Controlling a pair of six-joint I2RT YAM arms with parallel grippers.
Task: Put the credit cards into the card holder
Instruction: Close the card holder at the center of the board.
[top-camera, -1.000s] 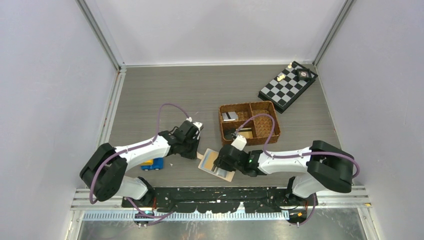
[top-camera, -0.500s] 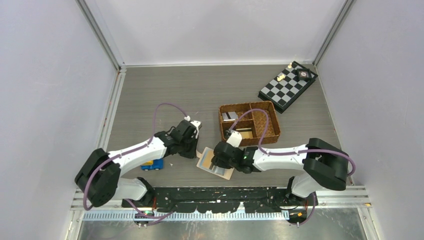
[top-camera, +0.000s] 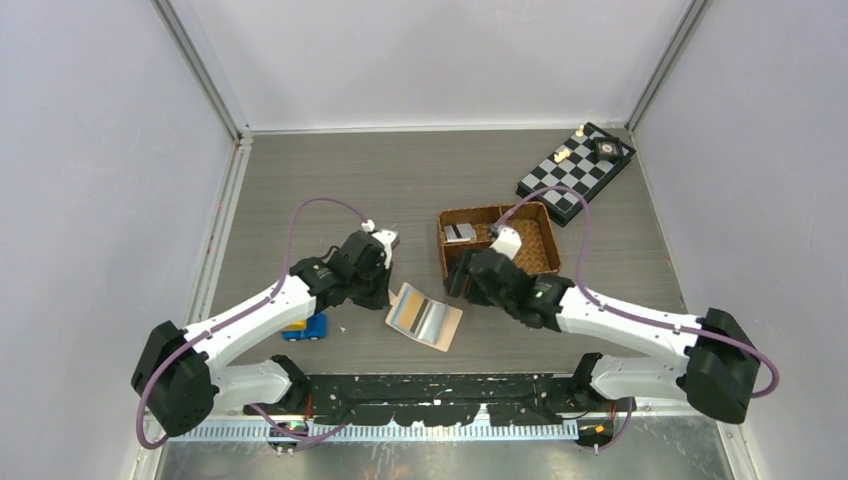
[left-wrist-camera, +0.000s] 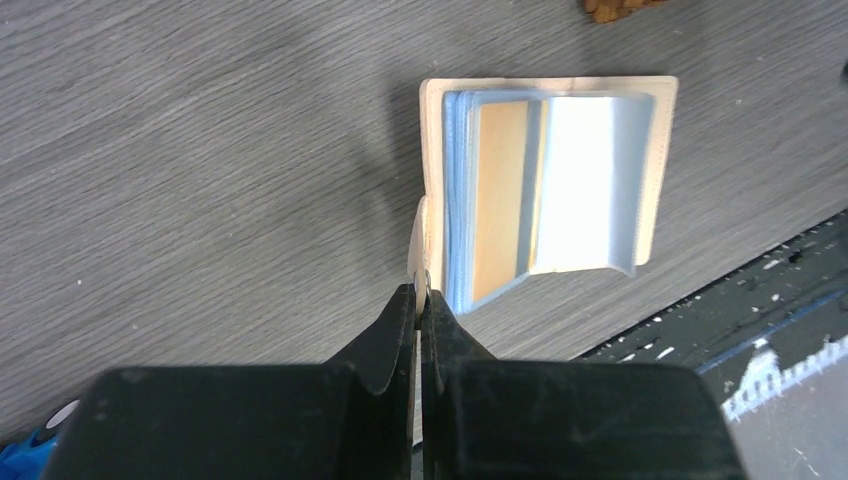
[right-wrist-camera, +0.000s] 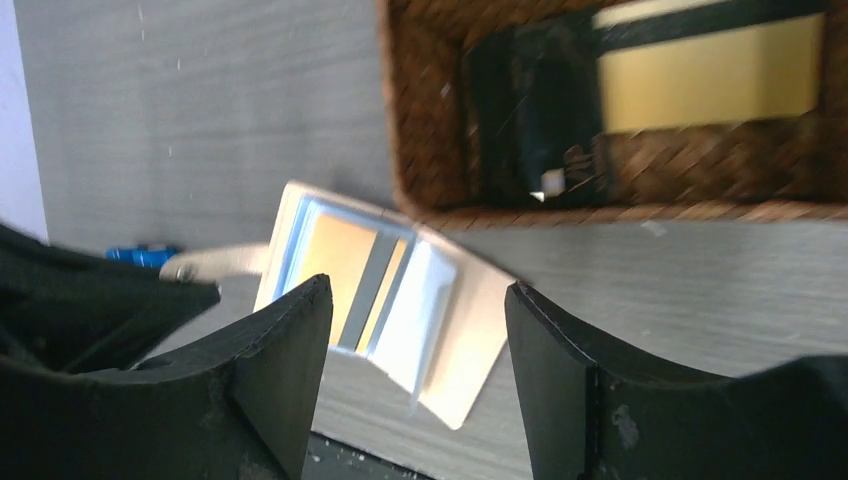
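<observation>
The beige card holder is held open just above the table, its pale blue-grey pockets up, with a yellow-tan card in one pocket. My left gripper is shut on the holder's snap tab at its left edge. My right gripper is open and empty. It hovers between the holder and the near-left corner of the brown basket. A black card and a yellow-tan card with a black stripe lie in the basket's near compartment. A silver-grey card lies in its far-left compartment.
A chessboard with a few pieces lies at the back right. A blue and yellow toy car sits left of the holder beside my left arm. The black rail runs along the table's near edge, just below the holder.
My right gripper has lifted off the card holder and moved back and right to the basket's near-left corner. The left gripper keeps hold of the snap tab and has shifted slightly back.
</observation>
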